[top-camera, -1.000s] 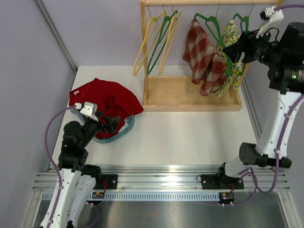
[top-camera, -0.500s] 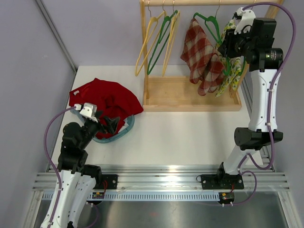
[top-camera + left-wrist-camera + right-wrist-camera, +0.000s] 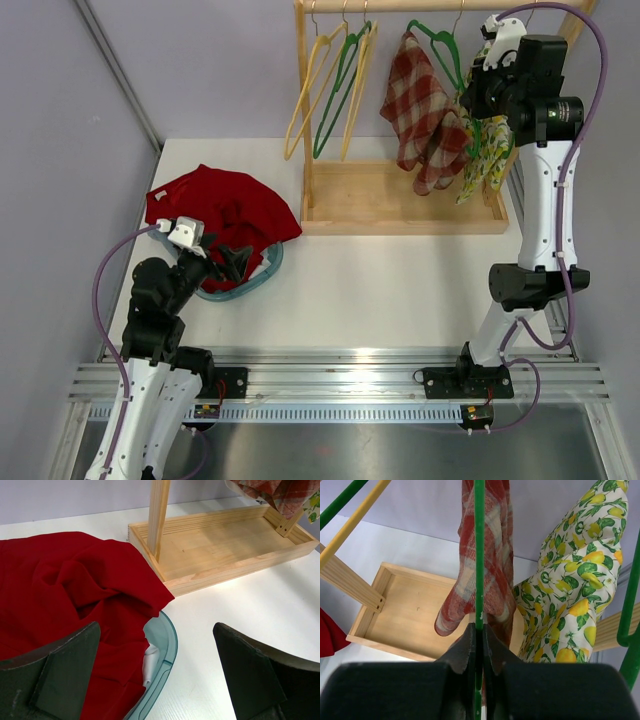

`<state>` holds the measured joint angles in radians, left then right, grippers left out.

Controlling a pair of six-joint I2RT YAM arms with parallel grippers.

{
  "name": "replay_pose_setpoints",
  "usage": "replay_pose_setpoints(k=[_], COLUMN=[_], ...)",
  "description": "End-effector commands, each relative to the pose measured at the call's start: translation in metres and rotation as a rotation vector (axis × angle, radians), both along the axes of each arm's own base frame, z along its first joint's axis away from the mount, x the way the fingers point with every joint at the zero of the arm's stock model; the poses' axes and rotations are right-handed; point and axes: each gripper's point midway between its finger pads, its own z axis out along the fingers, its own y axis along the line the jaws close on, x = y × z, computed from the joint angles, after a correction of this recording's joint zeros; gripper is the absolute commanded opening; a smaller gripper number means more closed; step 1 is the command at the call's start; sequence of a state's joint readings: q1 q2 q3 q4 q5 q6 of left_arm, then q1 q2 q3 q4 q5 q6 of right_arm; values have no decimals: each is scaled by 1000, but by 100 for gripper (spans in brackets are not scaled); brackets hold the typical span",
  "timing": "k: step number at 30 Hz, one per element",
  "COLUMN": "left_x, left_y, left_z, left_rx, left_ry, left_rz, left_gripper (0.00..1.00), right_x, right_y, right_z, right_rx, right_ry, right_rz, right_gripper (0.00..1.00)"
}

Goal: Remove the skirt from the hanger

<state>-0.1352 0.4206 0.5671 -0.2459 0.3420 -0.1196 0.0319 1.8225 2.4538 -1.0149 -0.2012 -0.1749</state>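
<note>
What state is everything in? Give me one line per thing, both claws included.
Left claw: open, holding nothing.
Right claw: shut on the green hanger.
Plaid skirt: hanging on that green hanger.
Lemon-print garment: hanging beside the skirt.
Red garment: crumpled on the table.
Teal tub: partly under the red garment.
Yellow hanger: hanging bare.

You have: checked skirt [image 3: 497, 555], soft woven cloth; green hanger [image 3: 479, 555], smooth and glossy; rack tray [image 3: 225, 545], pale bare wood, matt; red garment [image 3: 60, 590], matt cloth; teal curved piece [image 3: 169, 640], translucent smooth plastic.
</note>
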Motion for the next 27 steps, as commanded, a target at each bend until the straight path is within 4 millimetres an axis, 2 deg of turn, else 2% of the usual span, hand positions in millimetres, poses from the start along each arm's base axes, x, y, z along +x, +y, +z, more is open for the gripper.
replay_pose_setpoints(k=[1, 2, 4, 7, 10, 13, 16, 22, 27], left_x=[-1, -2, -3, -3, -4, -6, -7, -8, -9], left_y=[-6, -6, -9, -11, -12, -16, -18, -20, -21], left_z=[8, 8, 9, 10, 10, 12, 12, 13, 13], left_rx=[4, 5, 2, 1, -2, -7, -11, -15, -16], left_ry=[-44, -46, -51, -54, -57, -67, -69, -81, -81], left_rz=[-39, -42, -56, -70, -79, -98, -110, -123, -130], left_gripper=[99, 99, 99, 99, 99, 99, 99, 99, 99], right_x=[6, 7, 6, -2, -25, -45, -58, -68, -64], right_y=[1, 1, 4, 10, 16, 19, 18, 19, 18], right_z=[12, 13, 19, 45, 84, 111, 128, 129, 122], right_rx=[-16, -17, -11, 7, 35, 49, 53, 49, 46], right_ry=[-47, -52, -72, -148, -255, -339, -402, -425, -411], right_rz=[6, 10, 26, 55, 83, 101, 101, 110, 109], right_gripper=[7, 0, 0, 0, 0, 0, 0, 0, 0])
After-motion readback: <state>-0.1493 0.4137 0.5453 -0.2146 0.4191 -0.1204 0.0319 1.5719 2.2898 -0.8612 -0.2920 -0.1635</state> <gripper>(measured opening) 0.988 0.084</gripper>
